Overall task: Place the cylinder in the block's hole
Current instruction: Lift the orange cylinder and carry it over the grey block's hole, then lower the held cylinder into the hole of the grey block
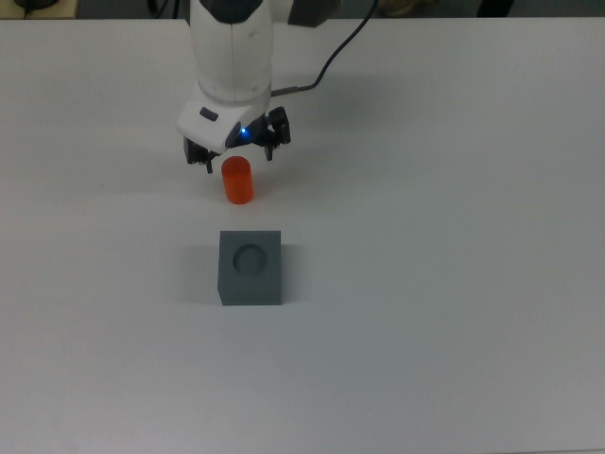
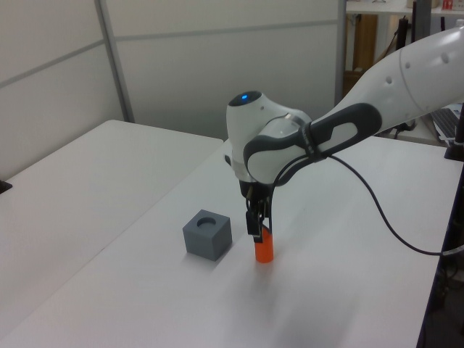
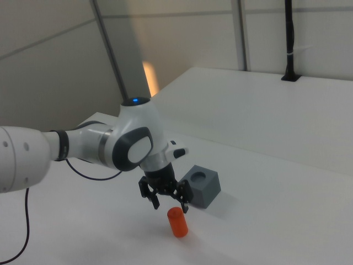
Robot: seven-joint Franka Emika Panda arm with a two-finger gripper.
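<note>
The orange-red cylinder (image 1: 237,181) (image 2: 264,248) (image 3: 177,222) stands upright on the white table. In the top view, the dark grey block (image 1: 251,267) (image 2: 207,235) (image 3: 202,186) sits just below it, with its round hole (image 1: 251,258) (image 3: 198,177) facing up and nothing in it. My gripper (image 1: 236,156) (image 2: 255,225) (image 3: 169,203) hangs open just above the cylinder's top. Its fingers are spread wider than the cylinder and hold nothing. In the left view the gripper overlaps the cylinder's upper end.
A black cable (image 2: 377,210) trails from the arm over the table toward the left view's right. A second white table (image 2: 87,174) adjoins on the left view's left. A black post (image 3: 288,38) stands at the far edge in the right view.
</note>
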